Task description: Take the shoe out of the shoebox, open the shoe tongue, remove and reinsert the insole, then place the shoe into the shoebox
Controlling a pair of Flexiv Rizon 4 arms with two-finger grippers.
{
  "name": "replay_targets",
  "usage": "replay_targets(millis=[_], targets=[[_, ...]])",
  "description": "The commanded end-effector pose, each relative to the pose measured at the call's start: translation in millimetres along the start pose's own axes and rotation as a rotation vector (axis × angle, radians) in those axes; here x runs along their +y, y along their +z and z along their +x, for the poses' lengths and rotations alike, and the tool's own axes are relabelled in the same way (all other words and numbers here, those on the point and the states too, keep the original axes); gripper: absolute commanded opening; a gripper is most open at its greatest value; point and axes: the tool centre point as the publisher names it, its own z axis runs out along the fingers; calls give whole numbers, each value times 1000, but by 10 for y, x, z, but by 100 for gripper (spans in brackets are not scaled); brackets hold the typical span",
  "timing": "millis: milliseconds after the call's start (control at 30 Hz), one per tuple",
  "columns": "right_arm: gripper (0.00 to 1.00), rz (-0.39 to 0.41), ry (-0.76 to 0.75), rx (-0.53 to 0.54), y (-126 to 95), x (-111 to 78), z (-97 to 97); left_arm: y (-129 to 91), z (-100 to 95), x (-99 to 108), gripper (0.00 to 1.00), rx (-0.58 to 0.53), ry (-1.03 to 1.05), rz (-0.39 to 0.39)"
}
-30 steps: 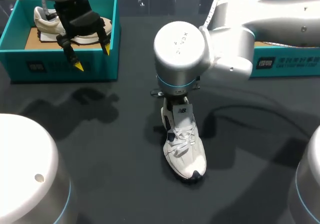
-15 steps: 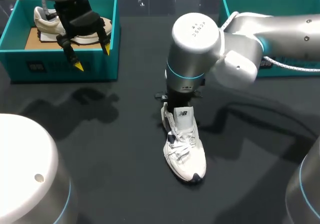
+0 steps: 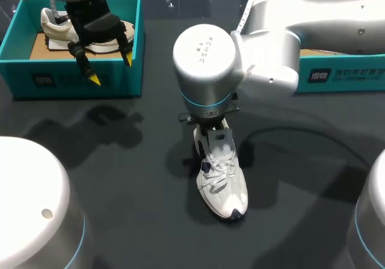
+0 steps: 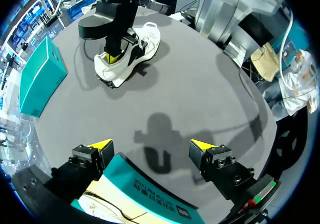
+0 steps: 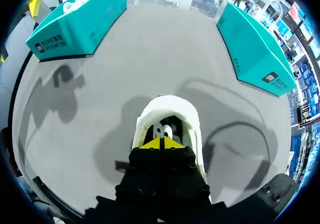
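Observation:
A white lace-up shoe (image 3: 222, 182) stands on the dark table at the middle, toe toward me. My right arm's wrist (image 3: 204, 64) hangs over its heel and hides the gripper in the head view. In the right wrist view my right gripper (image 5: 161, 143) is shut, its yellow tips pressed together inside the opening of the shoe (image 5: 167, 108). My left gripper (image 3: 111, 69) is open and holds nothing, above the front wall of the left teal shoebox (image 3: 78, 79). From the left wrist view that gripper (image 4: 150, 145) looks across the table at the shoe (image 4: 127, 58).
A beige shoe (image 3: 57, 25) lies in the left shoebox. A second teal shoebox (image 3: 346, 73) stands at the back right, partly behind my right arm. Both boxes, the left (image 5: 80, 21) and the right (image 5: 255, 48), lie ahead of the right gripper.
My right arm's wrist swung to the right and then back left over the shoe's heel, staying shut. The shoe stayed almost in place. The left arm kept still.

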Motion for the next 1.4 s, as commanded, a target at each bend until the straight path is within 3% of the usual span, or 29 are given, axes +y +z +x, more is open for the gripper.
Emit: replay_targets(millis=[33,267,467,633,733,967,1167,1400], targets=[[0,8,-14,68,233,86,-21,-1,17,-2,100,-2,1,-3],[0,59,-25,157,558,110,10,-1,17,-2,100,-2,1,-3],[0,119,-26,173,630,0,54,-1,17,-2,100,-2,1,-3],[0,163,8,147,484,-218,25,-1,17,-2,100,-2,1,-3],[0,193,24,87,283,-329,-84,-1,17,-2,100,-2,1,-3],[0,236,23,20,-61,-310,-305,-1,17,-2,100,-2,1,-3],[0,254,-19,33,-106,-260,-334,-1,17,-2,100,-2,1,-3],[0,338,-54,77,-29,-283,-303,-1,17,-2,100,-2,1,-3]])
